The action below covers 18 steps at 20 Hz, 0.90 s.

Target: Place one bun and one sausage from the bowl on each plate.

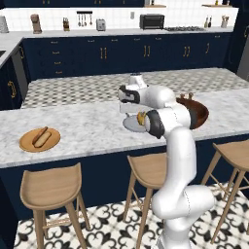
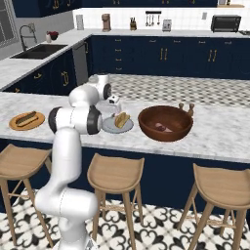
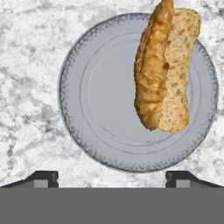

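A bun (image 3: pixel 167 72) is lying on the grey plate (image 3: pixel 87 100) directly beneath the gripper (image 3: pixel 112 178), whose fingers are standing wide apart and empty, apparently just releasing it, while a sausage is probably waiting in the bowl (image 2: pixel 165 123) off to the side.

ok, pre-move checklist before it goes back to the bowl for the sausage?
1. Gripper open, nothing between the fingertips: ok.
2. Bun lying on the grey plate, toward one side, one end out over the rim: ok.
3. Grey plate has its sausage: not ok, bun alone so far.
4. Wooden plate holds a bun and a sausage: ok.
5. Sausage left in the bowl: ok, a reddish piece lies at the bottom.
6. Path from grey plate to bowl along the counter free of obstacles: ok, as far as the right base view shows.
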### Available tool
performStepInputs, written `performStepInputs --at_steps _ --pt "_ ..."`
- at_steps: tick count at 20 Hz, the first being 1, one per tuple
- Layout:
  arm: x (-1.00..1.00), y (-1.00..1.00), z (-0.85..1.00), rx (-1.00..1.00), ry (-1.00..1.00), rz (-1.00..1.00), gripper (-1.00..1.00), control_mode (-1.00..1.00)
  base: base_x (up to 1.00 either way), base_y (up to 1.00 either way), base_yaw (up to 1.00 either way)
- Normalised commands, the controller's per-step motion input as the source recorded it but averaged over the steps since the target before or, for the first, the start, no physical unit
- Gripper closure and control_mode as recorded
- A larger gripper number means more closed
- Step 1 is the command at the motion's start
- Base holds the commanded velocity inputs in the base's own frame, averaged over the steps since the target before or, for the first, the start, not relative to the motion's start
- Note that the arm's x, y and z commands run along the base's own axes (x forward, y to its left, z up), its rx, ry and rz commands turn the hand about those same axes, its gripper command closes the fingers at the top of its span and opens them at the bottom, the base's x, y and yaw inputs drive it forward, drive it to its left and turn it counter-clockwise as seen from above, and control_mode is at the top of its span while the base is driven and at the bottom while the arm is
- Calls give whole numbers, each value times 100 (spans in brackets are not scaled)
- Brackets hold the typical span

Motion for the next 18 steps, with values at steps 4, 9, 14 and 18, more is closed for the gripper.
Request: performStepInputs --at_steps 4,9,14,18 --pt "-100 33 -47 0 -15 0 -100 -100 0 0 0" --pt "-100 -3 29 -2 -30 0 -100 -100 0 0 0" --pt "-100 -25 67 0 -31 0 -100 -100 0 0 0" --pt "-99 -64 90 4 -13 0 -100 -100 0 0 0"
